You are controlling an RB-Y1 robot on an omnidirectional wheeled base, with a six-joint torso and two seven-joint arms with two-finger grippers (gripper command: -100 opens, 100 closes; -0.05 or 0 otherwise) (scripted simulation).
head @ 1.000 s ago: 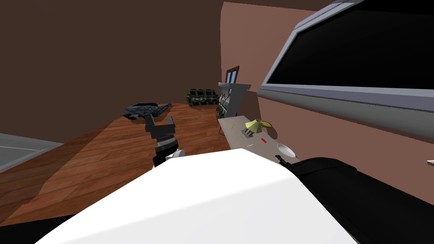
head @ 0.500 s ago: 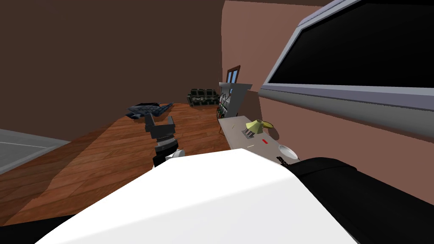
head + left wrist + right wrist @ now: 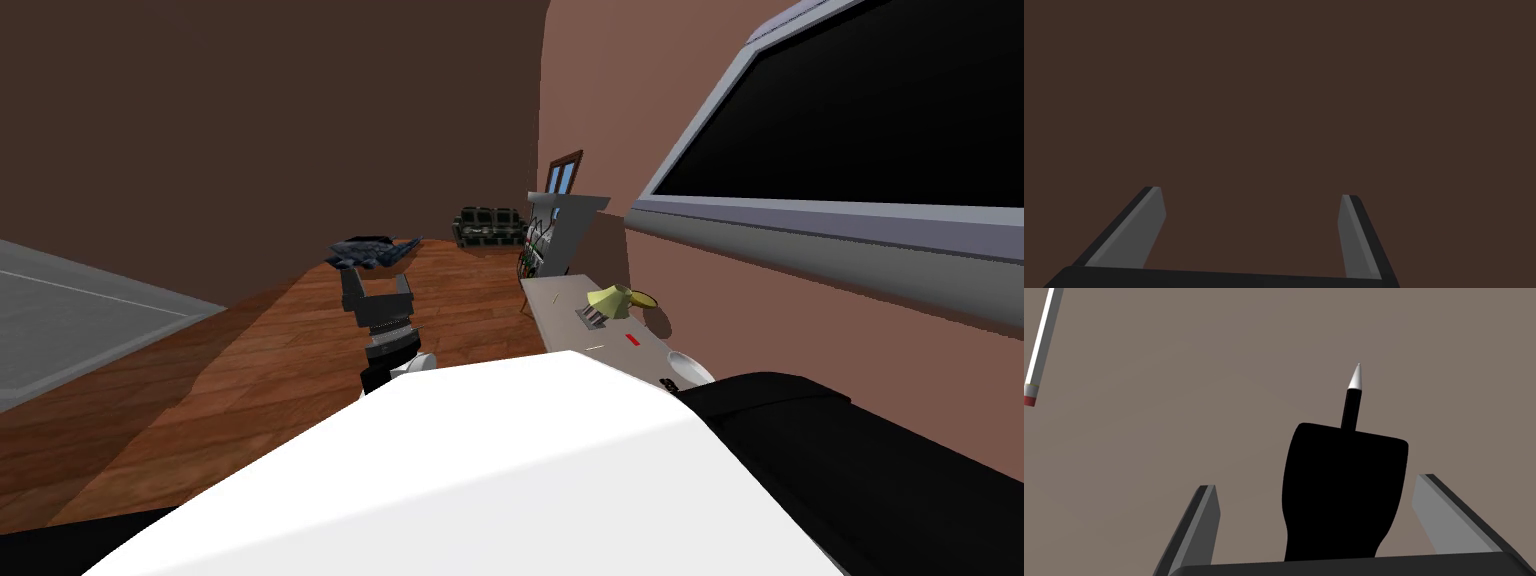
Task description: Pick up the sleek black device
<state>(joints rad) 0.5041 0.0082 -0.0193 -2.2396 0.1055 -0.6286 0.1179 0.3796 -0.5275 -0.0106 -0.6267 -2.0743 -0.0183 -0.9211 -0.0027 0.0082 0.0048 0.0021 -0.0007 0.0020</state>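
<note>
The black device (image 3: 1344, 488) is a flat, plain black slab lying on a grey-brown top, which the head view shows as the grey table (image 3: 560, 300) on my right. My right gripper (image 3: 1315, 483) is open, with a finger on either side of the device and neither touching it. A black pen with a white tip (image 3: 1353, 395) sticks out from beyond the device's far end. My left gripper (image 3: 377, 285) is held up over the wooden floor in front of my chest, open and empty (image 3: 1251, 192), facing a brown wall.
A white pencil with a red end (image 3: 1039, 348) lies farther off on the table. The table also holds a yellow object (image 3: 612, 297), a small red item (image 3: 631, 340) and a white bowl (image 3: 688, 365). A dark heap (image 3: 370, 250) lies on the floor, and a dark sofa (image 3: 487, 227) stands at the far end.
The whole head view has shifted, so I have turned a little: the table and far furniture slid right and more grey floor shows at the left. The left gripper keeps its place.
</note>
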